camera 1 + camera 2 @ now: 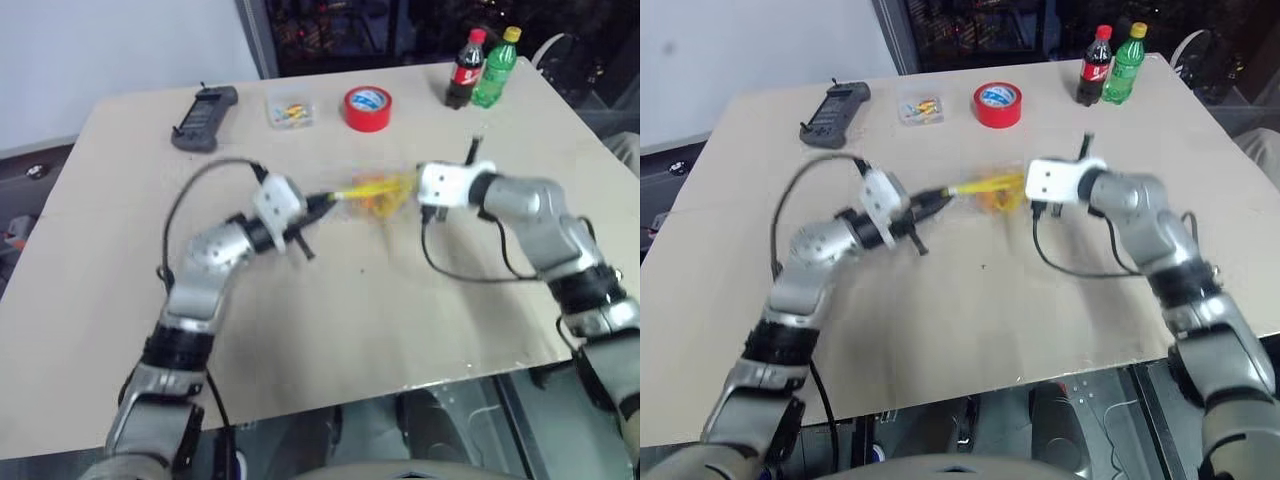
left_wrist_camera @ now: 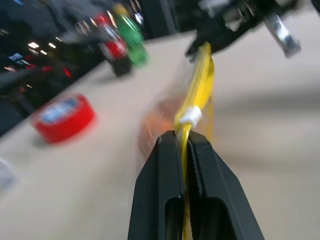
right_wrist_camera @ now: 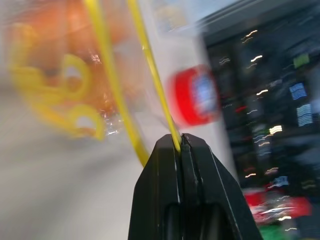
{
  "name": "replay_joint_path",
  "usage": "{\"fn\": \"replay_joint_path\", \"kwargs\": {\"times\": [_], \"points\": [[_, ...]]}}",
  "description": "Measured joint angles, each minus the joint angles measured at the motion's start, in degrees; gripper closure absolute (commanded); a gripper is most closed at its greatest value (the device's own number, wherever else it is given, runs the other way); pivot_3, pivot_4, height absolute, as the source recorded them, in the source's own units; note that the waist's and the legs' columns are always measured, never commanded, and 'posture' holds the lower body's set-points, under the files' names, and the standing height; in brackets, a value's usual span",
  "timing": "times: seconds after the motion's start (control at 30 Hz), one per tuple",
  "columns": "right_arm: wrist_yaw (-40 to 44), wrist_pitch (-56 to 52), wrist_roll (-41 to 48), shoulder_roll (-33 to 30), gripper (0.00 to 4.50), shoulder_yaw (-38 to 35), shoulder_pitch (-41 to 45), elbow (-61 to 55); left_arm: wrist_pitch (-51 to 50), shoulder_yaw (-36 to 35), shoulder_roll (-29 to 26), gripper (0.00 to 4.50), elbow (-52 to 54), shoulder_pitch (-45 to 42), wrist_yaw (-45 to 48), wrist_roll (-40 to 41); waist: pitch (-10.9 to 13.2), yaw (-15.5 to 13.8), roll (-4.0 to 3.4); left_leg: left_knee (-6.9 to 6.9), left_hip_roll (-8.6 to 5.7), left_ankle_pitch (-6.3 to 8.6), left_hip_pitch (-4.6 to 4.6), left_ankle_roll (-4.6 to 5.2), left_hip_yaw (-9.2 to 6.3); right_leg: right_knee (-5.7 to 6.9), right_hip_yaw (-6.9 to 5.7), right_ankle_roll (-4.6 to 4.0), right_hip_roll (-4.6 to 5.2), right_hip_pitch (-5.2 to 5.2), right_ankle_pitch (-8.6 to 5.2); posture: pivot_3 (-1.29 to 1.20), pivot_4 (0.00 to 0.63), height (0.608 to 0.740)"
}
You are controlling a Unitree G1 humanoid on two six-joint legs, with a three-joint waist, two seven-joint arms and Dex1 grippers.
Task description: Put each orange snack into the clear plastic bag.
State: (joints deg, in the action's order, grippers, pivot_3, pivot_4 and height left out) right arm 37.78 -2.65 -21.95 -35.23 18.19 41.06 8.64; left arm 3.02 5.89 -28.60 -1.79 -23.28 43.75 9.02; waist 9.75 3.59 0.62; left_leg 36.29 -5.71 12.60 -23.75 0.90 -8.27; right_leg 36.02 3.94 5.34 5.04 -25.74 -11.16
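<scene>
Black end effectors (image 2: 186, 145) (image 3: 181, 142) – seemingly pinching bag (image 1: 375, 192)

Each arm was made of round silver-grey parts with black rings between them. Near the red tape roll (image 1: 367, 108), each wrist carried a white boxy block. A thin black cable looped out from each white block and ran back along the arm. The left gripper (image 2: 183, 150) had two black fingers shaped like long wedges, with small ridges on their inner faces. The right gripper (image 3: 181, 145) had the same two black fingers, smooth and shiny outside.
</scene>
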Motion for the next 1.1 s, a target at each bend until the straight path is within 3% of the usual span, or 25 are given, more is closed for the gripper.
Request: {"fn": "replay_joint_path", "kwargs": {"times": [0.07, 0.23, 0.33, 0.5, 0.73, 0.77, 0.8, 1.1], "points": [[-0.02, -3.85, 0.13, -0.05, 2.25, -1.26, -5.9, -6.08, 1.64, 1.06, 0.16, 4.5, 2.05, 3.79, -1.62, -2.57, 0.0, -0.62, 0.01, 0.1, 0.0, 0.0, 0.01, 0.0, 0.0, 0.09, -0.01, 0.01, 0.0, 0.03, 0.01, 0.0, 0.15, 0.74], [4.13, -8.86, 5.57, -2.89, 2.25, -5.77, -18.49, -21.91, 3.21, 0.88, 0.29, 4.5, 5.77, 6.81, -6.93, -8.28, 0.01, -2.6, -0.02, 0.33, -0.01, 0.13, 0.1, 0.22, 0.01, 0.33, -0.08, 0.03, -0.01, 0.19, 0.06, 0.0, 0.15, 0.74], [6.03, -8.57, 7.75, -4.73, 2.25, -7.83, -19.78, -27.68, 3.76, 0.4, -0.34, 4.5, 7.06, 6.85, -7.59, -9.15, 0.01, -2.61, -0.02, 0.55, 0.03, 0.14, 0.17, 0.25, 0.04, 0.37, -0.08, 0.09, -0.07, 0.31, 0.1, 0.0, 0.15, 0.74], [6.79, -9.81, 8.84, 0.06, 2.25, -5.05, -15.58, -32.35, 4.08, 0.31, -1.18, 4.5, 7.75, 6.31, -7.47, -9.84, 0.05, -2.38, 0.01, 0.52, 0.15, 0.16, 1.07, 0.26, 0.05, 0.41, -0.1, 0.16, -0.17, 1.16, 0.04, 0.0, 0.15, 0.74], [5.41, -7.04, 2.45, 9.02, 2.25, 6.69, -7.27, -25.28, 0.91, 0.91, -1.04, 4.5, 10.88, 6.01, -6.54, -9.32, 0.05, -2.79, 0.03, 0.55, 0.07, 0.14, 1.0, 0.23, -0.03, 0.39, -0.17, 0.09, -0.12, 1.16, 0.09, 0.0, 0.15, 0.74], [5.42, -6.69, 2.15, 9.29, 2.25, 7.0, -6.98, -24.62, 0.44, 0.9, -1.05, 4.5, 11.15, 6.12, -6.47, -9.2, 0.05, -2.8, 0.03, 0.55, 0.06, 0.14, 0.98, 0.22, -0.06, 0.36, -0.18, 0.09, -0.1, 1.15, 0.09, 0.0, 0.15, 0.74], [5.42, -5.97, 1.84, 9.78, 2.63, 7.53, -6.42, -23.38, -0.22, 0.91, -1.05, 4.5, 11.49, 6.15, -6.39, -8.93, 0.05, -2.78, 0.03, 0.53, 0.05, 0.14, 0.98, 0.22, -0.06, 0.33, -0.18, 0.09, -0.1, 1.15, 0.09, 0.0, 0.15, 0.74], [4.35, -3.08, -0.44, 12.27, 2.63, 8.29, -5.13, -20.63, -2.55, 0.91, -1.18, 4.5, 14.12, 6.59, -6.34, -8.85, 0.05, -2.62, 0.03, 0.43, 0.08, 0.14, 0.99, 0.22, -0.06, 0.33, -0.18, 0.08, -0.13, 1.08, 0.09, 0.0, 0.15, 0.74]]}}
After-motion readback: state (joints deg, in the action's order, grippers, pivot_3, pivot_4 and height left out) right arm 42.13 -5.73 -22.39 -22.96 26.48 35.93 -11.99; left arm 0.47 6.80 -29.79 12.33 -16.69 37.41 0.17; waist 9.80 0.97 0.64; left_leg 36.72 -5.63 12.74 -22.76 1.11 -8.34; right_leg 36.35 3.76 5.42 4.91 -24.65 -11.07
